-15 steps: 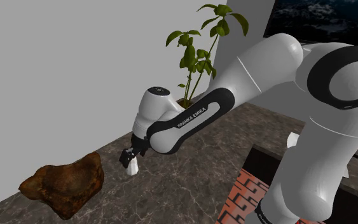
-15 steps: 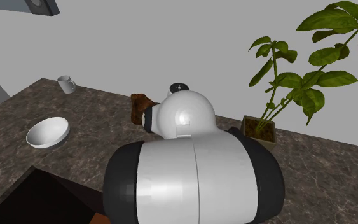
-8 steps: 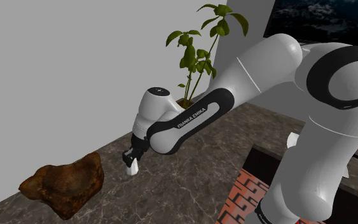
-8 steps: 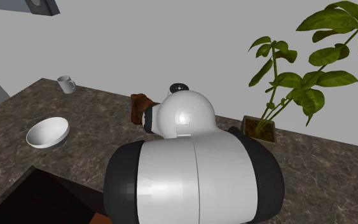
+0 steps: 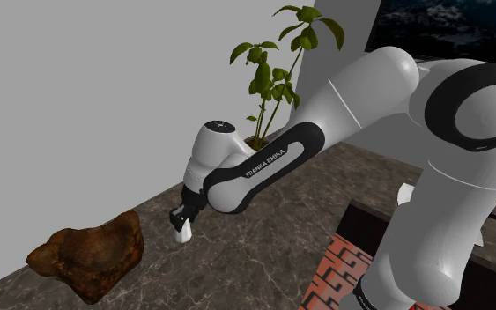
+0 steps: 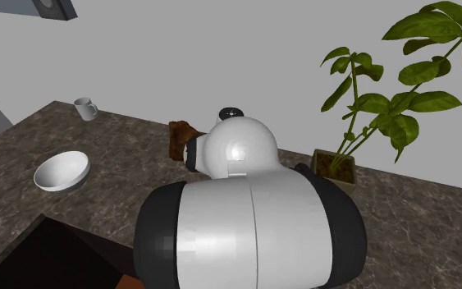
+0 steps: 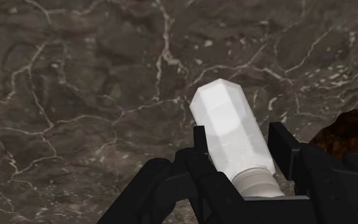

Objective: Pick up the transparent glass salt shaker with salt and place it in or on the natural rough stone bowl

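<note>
While the tool [image 7: 240,137] clasps it, white salt shaker [image 7: 225,124], tilted

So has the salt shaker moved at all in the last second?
No. In the shoulder view the salt shaker under the hand sits as far from the brown stone bowl as before.

From my console I see a milky white salt shaker [image 7: 228,130], an all-black gripper [image 7: 239,137], a dark brown countertop [image 7: 75,95] veined with pale lines, a mottled rust-brown stone bowl [image 5: 87,251], green plant leaves [image 5: 268,75] and a white-and-dark arm [image 5: 360,97]
</note>
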`<state>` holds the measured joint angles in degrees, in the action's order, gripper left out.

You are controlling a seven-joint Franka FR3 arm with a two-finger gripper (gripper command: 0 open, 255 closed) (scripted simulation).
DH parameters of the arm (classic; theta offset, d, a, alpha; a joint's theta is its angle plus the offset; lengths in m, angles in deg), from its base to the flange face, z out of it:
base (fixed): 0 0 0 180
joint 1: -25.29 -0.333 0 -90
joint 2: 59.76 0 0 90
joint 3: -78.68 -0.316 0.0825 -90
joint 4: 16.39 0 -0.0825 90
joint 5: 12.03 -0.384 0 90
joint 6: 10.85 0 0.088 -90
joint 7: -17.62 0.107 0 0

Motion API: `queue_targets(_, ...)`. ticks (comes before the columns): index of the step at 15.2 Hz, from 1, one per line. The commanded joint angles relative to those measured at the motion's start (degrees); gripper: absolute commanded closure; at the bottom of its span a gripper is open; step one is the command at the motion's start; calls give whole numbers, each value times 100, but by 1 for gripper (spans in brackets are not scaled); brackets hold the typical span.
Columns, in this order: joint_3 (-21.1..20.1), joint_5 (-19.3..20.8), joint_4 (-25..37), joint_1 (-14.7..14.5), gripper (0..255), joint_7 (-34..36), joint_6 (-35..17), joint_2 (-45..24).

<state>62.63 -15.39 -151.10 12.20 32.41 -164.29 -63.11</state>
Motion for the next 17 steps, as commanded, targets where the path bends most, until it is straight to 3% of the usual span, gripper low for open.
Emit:
queue_targets(1,-3,-26,17,3,255,-16,79,57)
queue_targets(17,21,-259,523,20,255,-139,1335,827)
